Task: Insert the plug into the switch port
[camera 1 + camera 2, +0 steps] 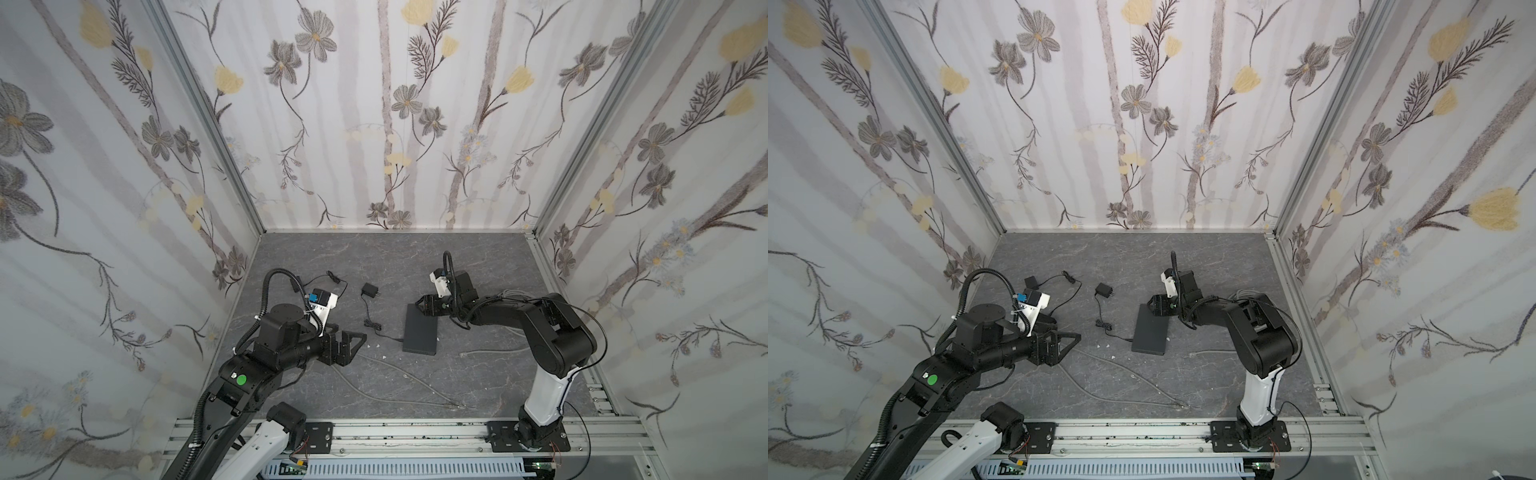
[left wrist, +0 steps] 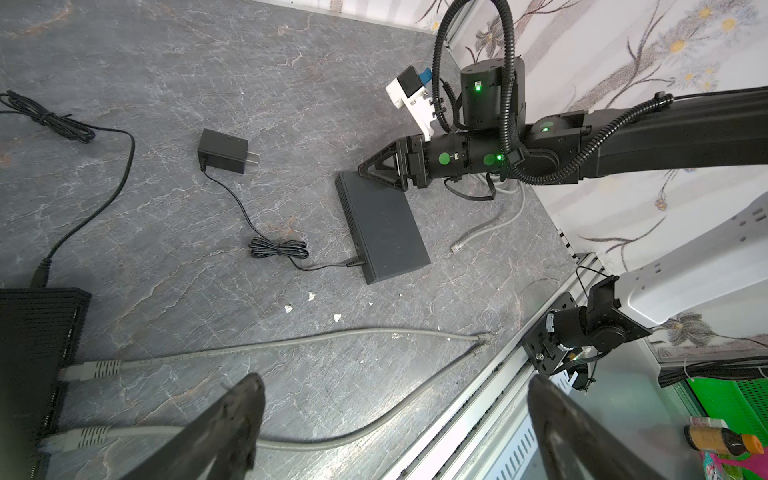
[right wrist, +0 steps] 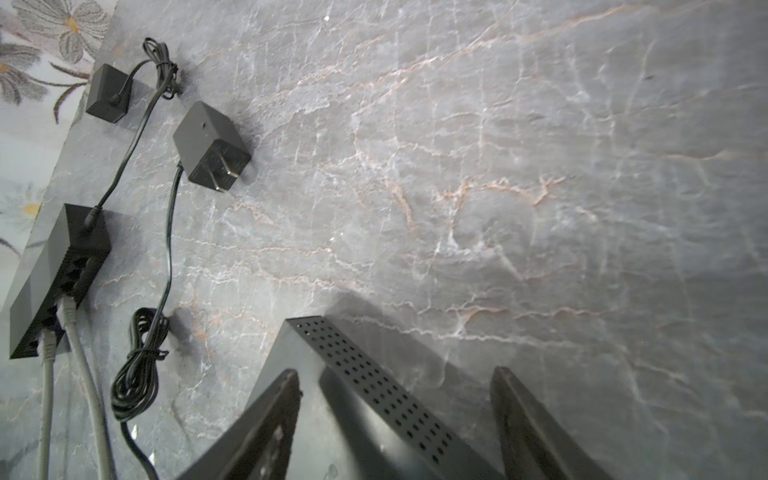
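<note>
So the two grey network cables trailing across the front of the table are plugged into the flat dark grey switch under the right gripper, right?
No. The two grey network cables are plugged into the black ribbed switch on the left, as the left wrist view shows. The flat dark grey switch under the right gripper takes only the thin black power cord.

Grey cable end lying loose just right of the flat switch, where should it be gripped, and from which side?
Probably grip the grey cable just behind its plug, coming straight down with the jaws across its width. It lies flat on the table with the plug pointing toward the switch, so that grip leaves the tip clear.
</note>
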Available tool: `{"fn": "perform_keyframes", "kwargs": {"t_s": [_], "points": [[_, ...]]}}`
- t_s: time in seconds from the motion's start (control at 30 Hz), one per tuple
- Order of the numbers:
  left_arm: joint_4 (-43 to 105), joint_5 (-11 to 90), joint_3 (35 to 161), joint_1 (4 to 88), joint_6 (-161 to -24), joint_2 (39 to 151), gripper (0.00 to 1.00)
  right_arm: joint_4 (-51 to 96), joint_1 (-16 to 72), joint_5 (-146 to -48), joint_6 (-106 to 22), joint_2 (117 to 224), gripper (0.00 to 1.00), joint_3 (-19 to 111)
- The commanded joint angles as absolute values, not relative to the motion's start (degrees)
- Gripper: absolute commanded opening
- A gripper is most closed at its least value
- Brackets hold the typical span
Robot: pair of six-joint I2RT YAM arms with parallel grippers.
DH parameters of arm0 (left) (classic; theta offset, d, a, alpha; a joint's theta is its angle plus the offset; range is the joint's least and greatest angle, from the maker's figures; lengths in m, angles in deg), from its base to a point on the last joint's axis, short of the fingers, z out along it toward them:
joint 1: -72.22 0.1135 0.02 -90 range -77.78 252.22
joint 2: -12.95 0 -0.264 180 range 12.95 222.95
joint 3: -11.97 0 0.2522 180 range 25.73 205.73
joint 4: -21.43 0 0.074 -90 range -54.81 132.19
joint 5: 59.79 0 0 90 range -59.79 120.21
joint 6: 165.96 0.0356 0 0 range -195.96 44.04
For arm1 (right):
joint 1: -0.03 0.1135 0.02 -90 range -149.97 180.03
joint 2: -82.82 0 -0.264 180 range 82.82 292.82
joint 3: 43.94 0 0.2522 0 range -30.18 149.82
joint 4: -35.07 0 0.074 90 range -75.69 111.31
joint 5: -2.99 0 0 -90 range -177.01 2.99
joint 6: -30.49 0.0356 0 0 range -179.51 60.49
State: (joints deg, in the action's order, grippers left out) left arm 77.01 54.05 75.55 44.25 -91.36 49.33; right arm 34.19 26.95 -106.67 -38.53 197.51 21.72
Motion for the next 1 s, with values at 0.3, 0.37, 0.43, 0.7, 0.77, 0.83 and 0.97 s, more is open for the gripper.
{"fn": "perform_keyframes", "kwargs": {"t_s": [0.3,0.37,0.43,0.7,0.77,0.83,0.97], "points": [[76.7,55.4,75.21,44.35,-90.38,50.28,0.98,29.35,26.36,-104.7,-38.91,181.16,0.79,16.9],[76.91,55.14,75.29,44.44,-90.35,50.69,0.98,27.93,25.98,-103.15,-37.59,177.09,0.79,15.38],[76.8,54.82,75.21,44.47,-90.63,51.04,0.98,26.47,25.24,-100.69,-33.71,172.87,0.8,13.22],[75.28,55.68,73.15,44.44,-91.1,50.38,0.93,29.03,24.46,-98.4,-18.91,159.86,0.78,-4.33],[75.18,55.55,72.95,44.45,-90.86,49.57,0.92,28.99,24.4,-96.96,-17.97,155.41,0.78,-8.33],[75.49,54.27,72.85,44.44,-90.9,49.33,0.92,28.01,24.47,-96.01,-16.73,150.79,0.78,-12.28],[76.03,52.77,73.23,44.44,-91.45,49.6,0.92,34.56,26.44,-102.81,-13.02,145.0,0.74,-19.27]]}}
